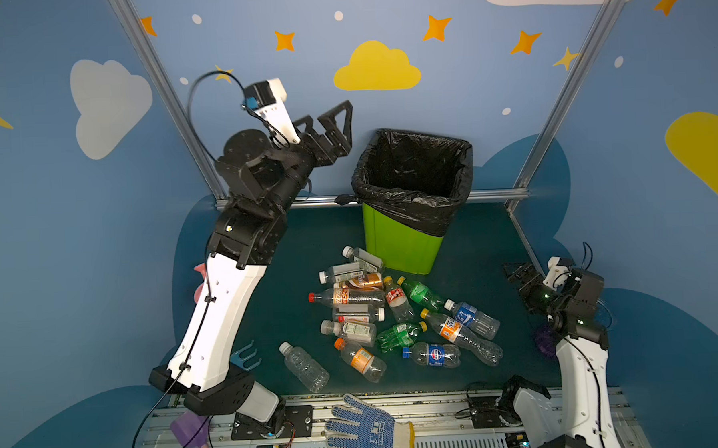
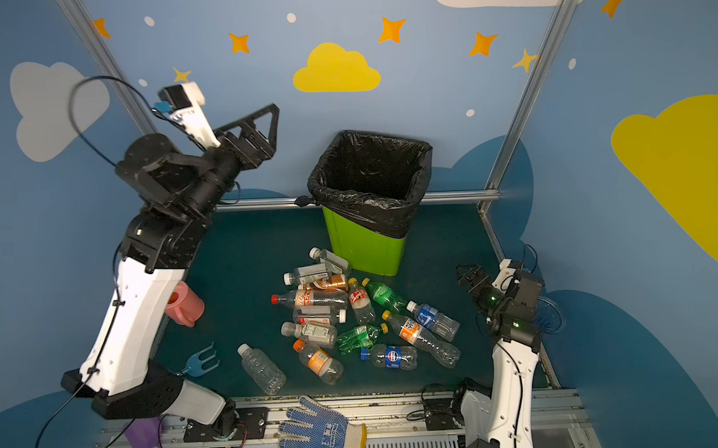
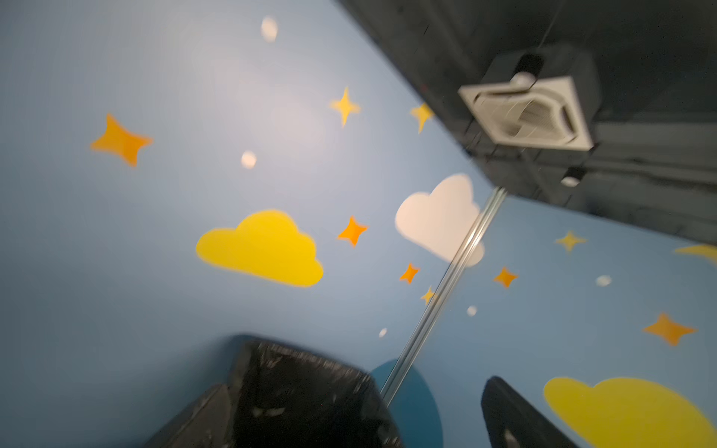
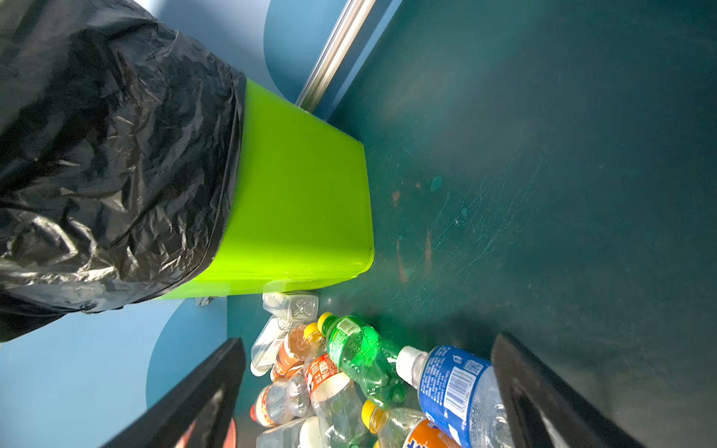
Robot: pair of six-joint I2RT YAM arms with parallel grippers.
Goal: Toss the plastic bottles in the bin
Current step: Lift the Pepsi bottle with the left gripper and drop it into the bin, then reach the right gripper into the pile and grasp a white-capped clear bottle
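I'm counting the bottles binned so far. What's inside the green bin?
In both top views only the black bag lining the bin shows inside; nothing else is visible. The bottom is too dark to tell whether anything lies there.

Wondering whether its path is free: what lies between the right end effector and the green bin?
A green bottle and a blue-labelled one, as the right wrist view shows, between the right end effector and the bin.

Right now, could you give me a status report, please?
Left end effector open, empty, raised beside the bin. Right end effector open, empty, low beside the bottles, heaped before the bin. Bin mouth unobstructed.
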